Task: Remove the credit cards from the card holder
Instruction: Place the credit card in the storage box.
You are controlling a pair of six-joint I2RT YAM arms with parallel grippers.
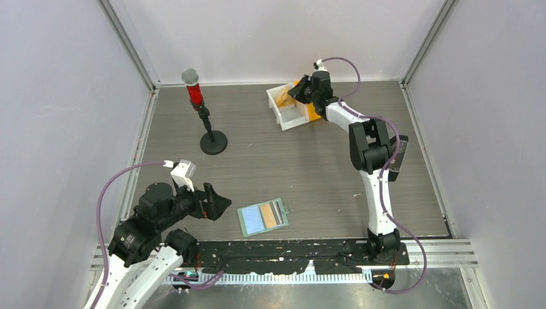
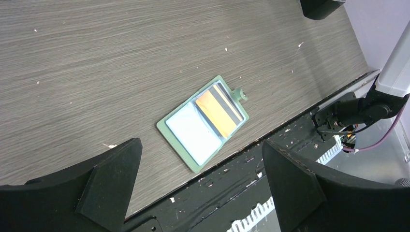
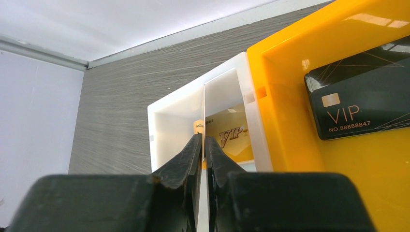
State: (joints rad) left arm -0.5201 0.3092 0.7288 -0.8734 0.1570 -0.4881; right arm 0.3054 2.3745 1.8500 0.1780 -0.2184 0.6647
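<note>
The pale-green card holder (image 1: 241, 222) lies open and flat near the table's front edge. It also shows in the left wrist view (image 2: 174, 147). It holds a light blue card (image 1: 252, 219) (image 2: 196, 133) and a tan-orange card (image 1: 272, 214) (image 2: 216, 113) with a dark stripe. My left gripper (image 1: 217, 203) (image 2: 200, 145) is open and empty, just left of the holder and above the table. My right gripper (image 1: 295, 90) (image 3: 203, 137) is far back over the white bin (image 3: 174, 121). Its jaws are nearly together, with a thin white sliver between them, in line with the bin's partition.
A white bin (image 1: 283, 106) and an orange bin (image 1: 313, 111) stand at the back. A gold VIP card (image 3: 232, 135) lies in the white one and a black VIP card (image 3: 362, 101) in the orange one. A red-topped stand (image 1: 205, 119) is at the back left. A black mat (image 1: 290, 254) lines the front edge.
</note>
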